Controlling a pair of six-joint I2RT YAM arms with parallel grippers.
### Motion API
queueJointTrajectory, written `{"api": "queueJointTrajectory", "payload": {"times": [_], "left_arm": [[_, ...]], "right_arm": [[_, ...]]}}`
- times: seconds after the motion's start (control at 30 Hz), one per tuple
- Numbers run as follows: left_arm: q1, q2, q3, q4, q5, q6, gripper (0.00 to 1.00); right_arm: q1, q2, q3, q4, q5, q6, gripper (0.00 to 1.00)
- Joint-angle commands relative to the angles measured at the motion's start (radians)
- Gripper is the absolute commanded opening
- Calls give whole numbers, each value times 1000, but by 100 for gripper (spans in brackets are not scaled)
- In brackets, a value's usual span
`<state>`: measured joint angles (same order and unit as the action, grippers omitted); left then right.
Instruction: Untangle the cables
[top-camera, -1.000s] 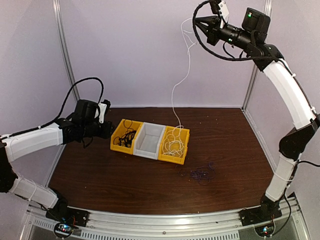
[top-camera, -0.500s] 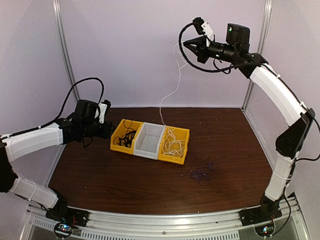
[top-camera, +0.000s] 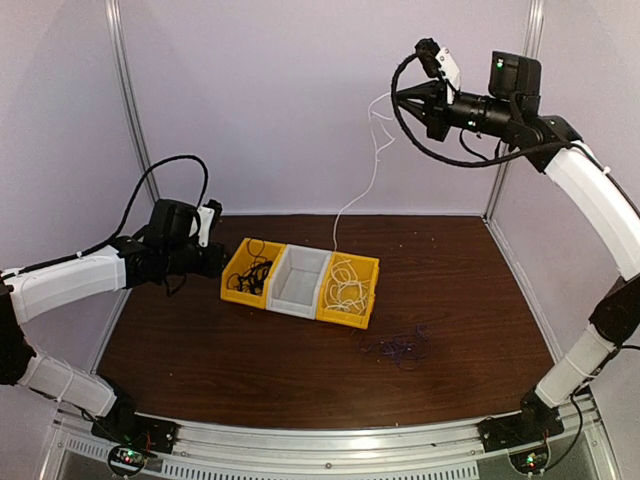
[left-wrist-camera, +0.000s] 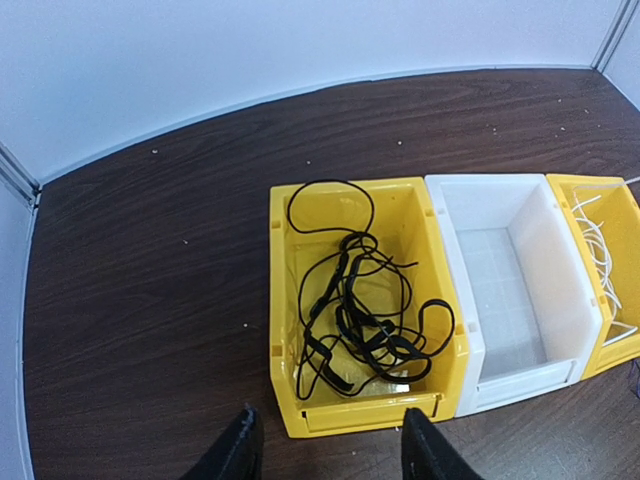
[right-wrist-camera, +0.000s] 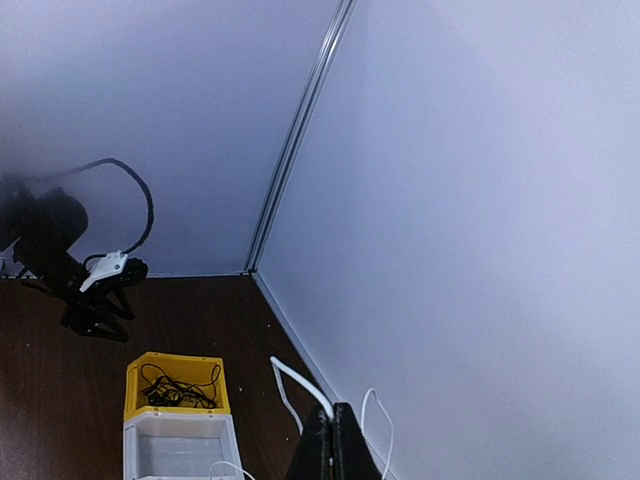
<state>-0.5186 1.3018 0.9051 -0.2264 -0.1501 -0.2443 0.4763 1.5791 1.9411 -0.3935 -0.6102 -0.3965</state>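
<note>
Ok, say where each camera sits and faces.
Top external: high behind the bases, looking down at the table; left arm, right arm show.
Left wrist: low, facing the black cable in a yellow bin; open left fingers show.
Right wrist: high, looking across; right fingers pinch the white cable.
Both wrists see that bin.

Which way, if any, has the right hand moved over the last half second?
Yes: the right hand, shut on the white cable, shifted right, toward the corner post.

2 yel bins (left-wrist-camera: 360, 412), 1 wht bin (left-wrist-camera: 510, 290); 3 cable bunches (top-camera: 347, 287), 2 arms (top-camera: 70, 280).
</note>
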Motion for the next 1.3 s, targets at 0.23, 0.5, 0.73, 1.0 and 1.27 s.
{"api": "queueJointTrajectory", "payload": {"times": [0.23,0.5,0.73,1.0,1.27], "left_arm": [[6,-2,0,39,20,-2,49],[6,-6,-2,39,20,0,49],[6,-10,0,39,17,0,49],[6,-12,2,39,14,0,49],[6,-26,-1,39,10,-2,49]], "right_arm": [[4,-61,-369,104,-26,16,0],[5,5,-497,179,-95,71,0],[31,77,-530,164,-150,87,0],[56,126,-526,165,-168,103,0],[56,187,-572,193,-176,113,0]]}}
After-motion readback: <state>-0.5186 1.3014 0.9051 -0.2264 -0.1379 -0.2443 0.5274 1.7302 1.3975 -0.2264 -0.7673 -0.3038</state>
